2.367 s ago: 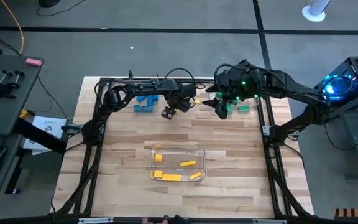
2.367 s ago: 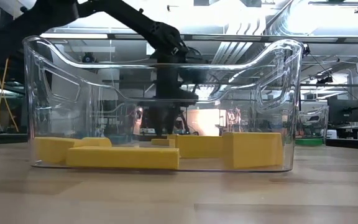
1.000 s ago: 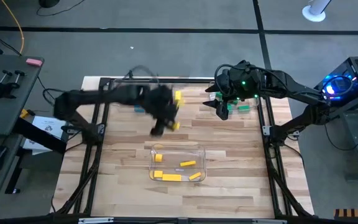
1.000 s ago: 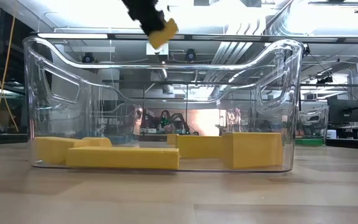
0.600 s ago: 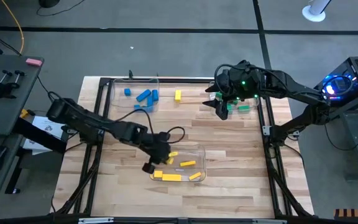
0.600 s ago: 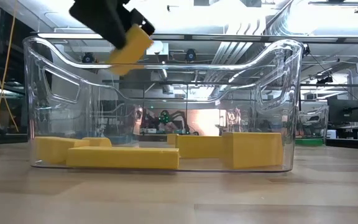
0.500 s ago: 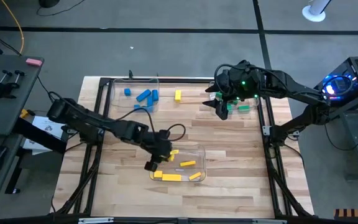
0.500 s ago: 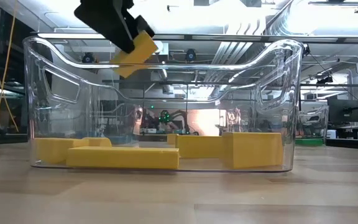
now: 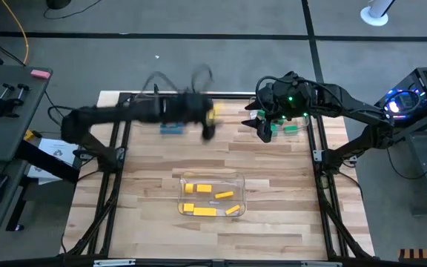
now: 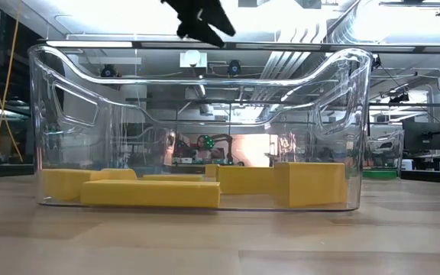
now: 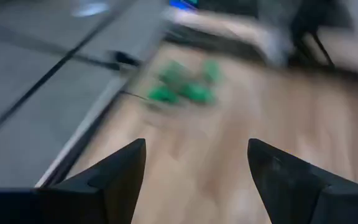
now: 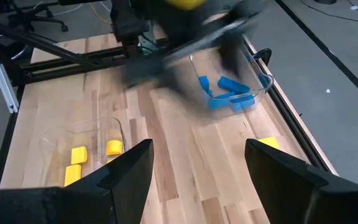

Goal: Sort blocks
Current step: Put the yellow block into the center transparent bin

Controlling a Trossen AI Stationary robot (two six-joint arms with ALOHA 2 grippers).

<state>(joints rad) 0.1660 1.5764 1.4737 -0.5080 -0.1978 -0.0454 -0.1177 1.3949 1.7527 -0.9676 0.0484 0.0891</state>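
On the wooden table (image 9: 273, 185), the left gripper (image 9: 207, 132) has dropped its yellow block into the clear bin (image 9: 212, 194) and swung back, fingers spread and empty, toward the loose yellow block (image 9: 212, 113) just beyond them. The right gripper (image 9: 264, 127) waits with fingers apart above the green blocks (image 9: 291, 127); blue blocks (image 12: 229, 90) lie aside, nothing blocking.

high: overhead, whole table (image 9: 273, 193) | low: tabletop, near bin (image 10: 342, 92) | wrists: forward

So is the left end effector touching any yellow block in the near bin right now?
Apart. The high view shows the left end effector back near the table's far edge, away from the yellow blocks in the bin.
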